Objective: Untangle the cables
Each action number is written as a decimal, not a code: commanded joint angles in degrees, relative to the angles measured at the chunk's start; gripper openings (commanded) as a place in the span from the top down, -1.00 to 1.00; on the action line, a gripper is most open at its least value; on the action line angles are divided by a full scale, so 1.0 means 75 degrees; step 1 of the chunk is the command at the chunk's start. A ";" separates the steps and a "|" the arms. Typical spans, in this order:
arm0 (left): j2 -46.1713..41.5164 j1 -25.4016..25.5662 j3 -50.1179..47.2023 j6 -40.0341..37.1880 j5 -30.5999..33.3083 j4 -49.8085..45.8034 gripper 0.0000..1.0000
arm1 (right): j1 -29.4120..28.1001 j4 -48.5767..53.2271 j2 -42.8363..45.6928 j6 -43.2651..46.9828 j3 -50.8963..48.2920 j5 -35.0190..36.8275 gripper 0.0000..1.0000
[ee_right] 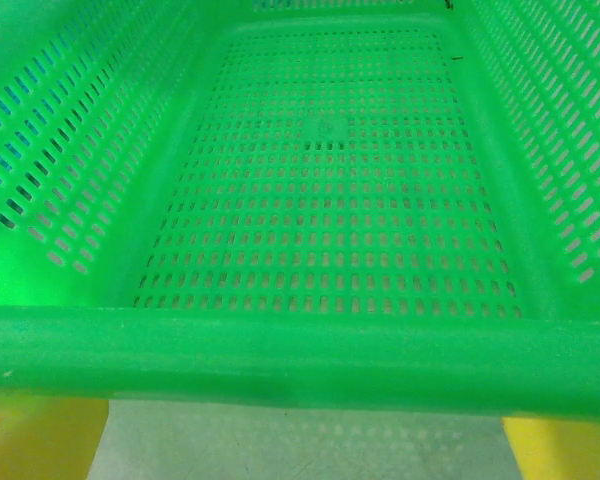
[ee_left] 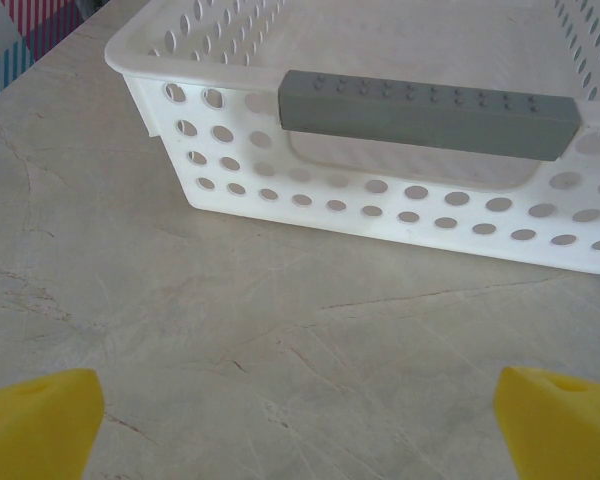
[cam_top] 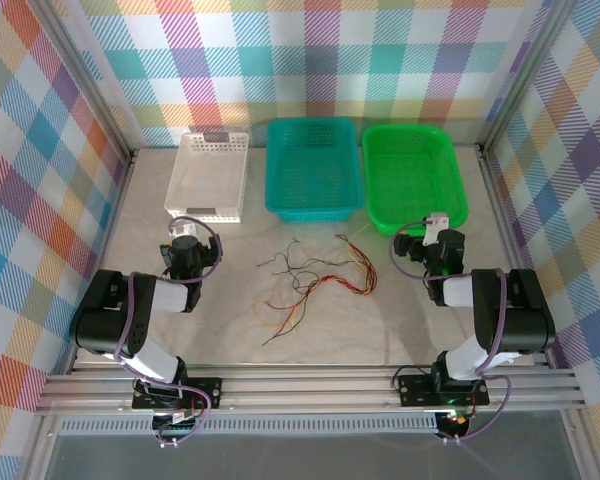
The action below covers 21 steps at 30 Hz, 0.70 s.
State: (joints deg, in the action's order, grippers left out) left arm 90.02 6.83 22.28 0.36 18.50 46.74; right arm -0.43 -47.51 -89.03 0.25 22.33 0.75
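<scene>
White basket (cam_top: 208, 178), teal basket (cam_top: 313, 165), green basket (cam_top: 414, 175) abreast; marbled table (cam_top: 380, 325) beneath.

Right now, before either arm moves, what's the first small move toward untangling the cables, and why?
Probably swing the right end effector left toward the cables: it is open, empty and facing the green basket, while their red-yellow end lies nearest it on the table.

Plaid walls (cam_top: 40, 150), marbled table (cam_top: 230, 330)
Ahead of yellow-fingered left gripper (ee_left: 300, 425): white basket (ee_left: 380, 215), grey handle (ee_left: 430, 112); ahead of right gripper (ee_right: 300, 440): green basket (ee_right: 330, 200); black, red, yellow cables (cam_top: 320, 285).
</scene>
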 commanded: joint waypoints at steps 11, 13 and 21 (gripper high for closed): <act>-0.0073 -0.0066 0.0052 0.0010 -0.0071 0.0266 -1.00 | -0.0027 0.2807 0.2449 -0.0761 0.0774 0.1127 -0.99; -0.0072 -0.0066 0.0052 0.0004 -0.0072 0.0260 -1.00 | -0.0046 0.3368 0.2841 -0.0971 0.0976 0.0638 -0.99; -0.0064 -0.0061 0.0061 0.0005 -0.0069 0.0263 -1.00 | -0.0177 0.4179 0.4934 -0.1590 0.0874 -0.1524 -0.99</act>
State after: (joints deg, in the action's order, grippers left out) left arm 90.02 6.83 22.28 0.36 18.50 46.74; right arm -1.39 -18.44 -56.27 -8.80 29.45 -3.42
